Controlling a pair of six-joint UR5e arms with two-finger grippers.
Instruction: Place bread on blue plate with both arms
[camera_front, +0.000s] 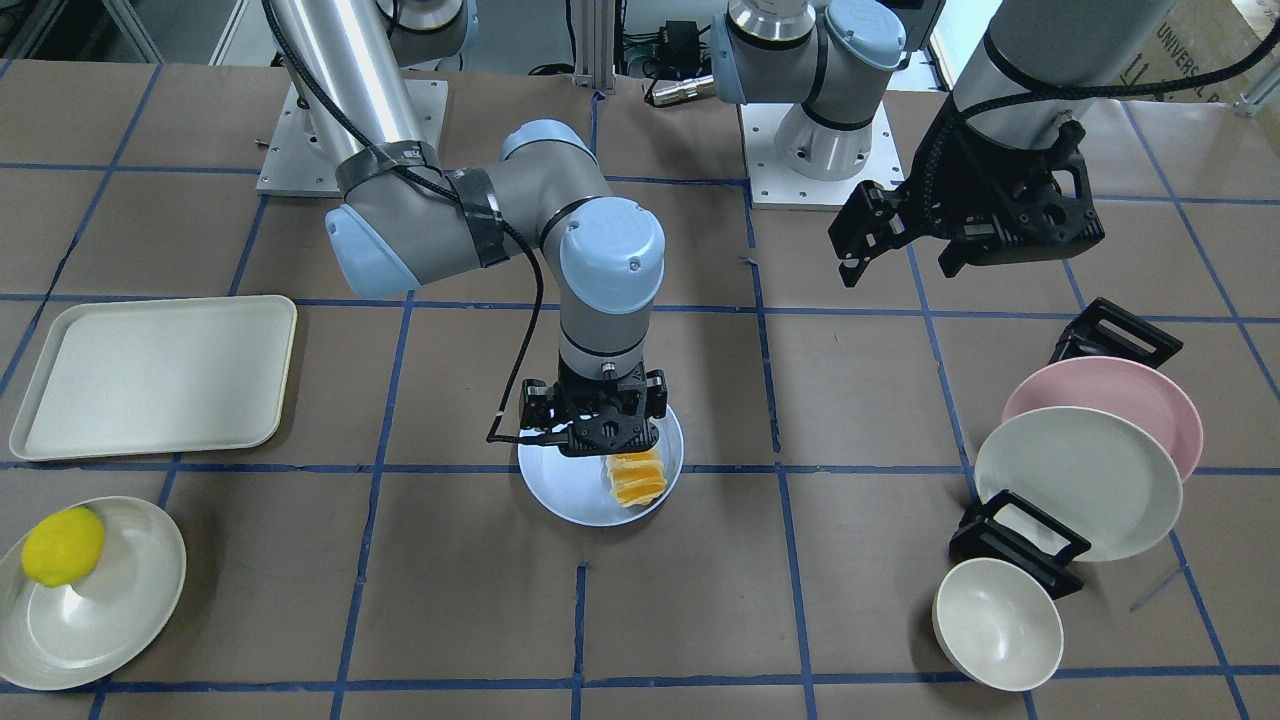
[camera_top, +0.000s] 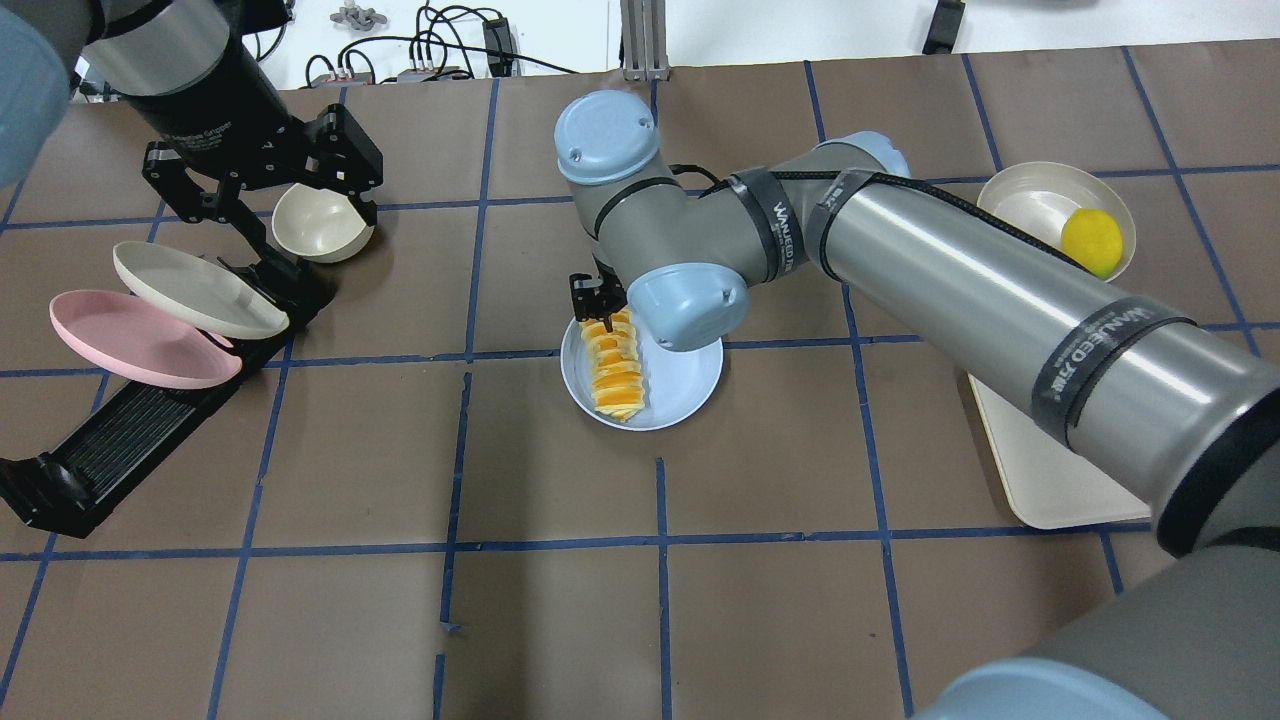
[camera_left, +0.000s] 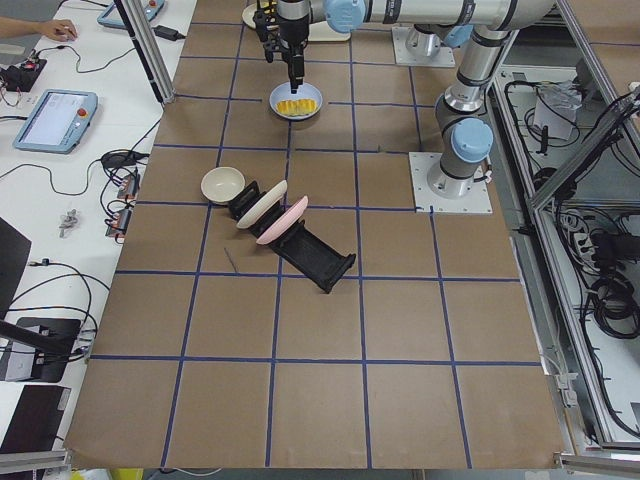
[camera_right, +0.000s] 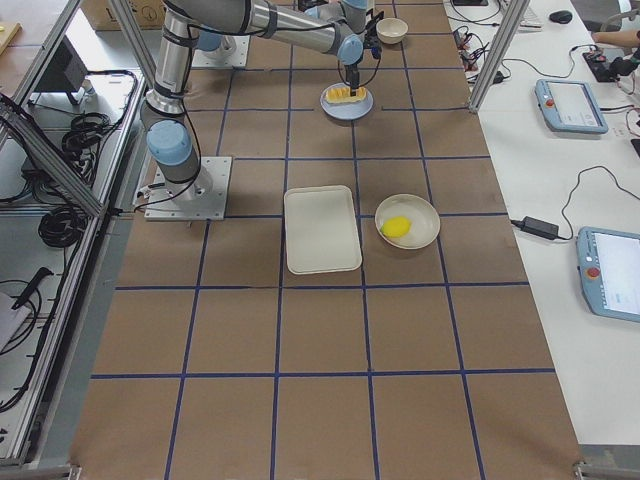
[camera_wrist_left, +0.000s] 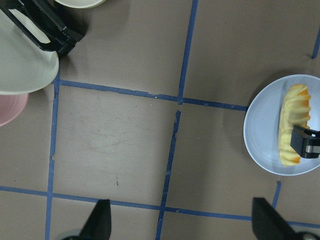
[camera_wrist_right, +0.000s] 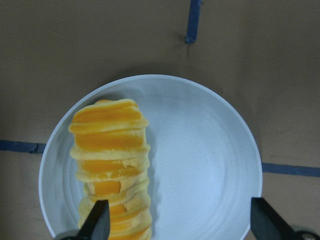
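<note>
The right tool (camera_wrist_right: 181, 225), black and two-fingered, points straight down over the blue plate (camera_top: 685, 390), a round, pale, shallow dish near the middle of the brown paper-covered bench (camera_top: 800, 600). Its fingers stand wide apart and clamp nothing. In the right wrist view one fingertip (camera_wrist_right: 99, 220) overlaps the end of the bread (camera_top: 615, 365), a long ridged loaf striped golden-orange and cream. The fingertip does not touch the loaf.

The bread lies flat on the plate, off to one side of the plate's centre, with its whole length inside the rim.

The left tool (camera_wrist_left: 182, 226), also black, hangs above the bench well apart from the blue plate, fingers spread and empty. It hangs near a black slotted rack (camera_top: 130, 450), in which a round pink plate (camera_top: 130, 340) and a cream-white plate (camera_top: 195, 290) lean. A cream-white bowl (camera_top: 320, 225) sits just beside the rack.

On the robot's right side lie a cream rectangular tray (camera_front: 150, 375) and another cream plate (camera_top: 1030, 205) holding a round yellow ball (camera_top: 1092, 240).
</note>
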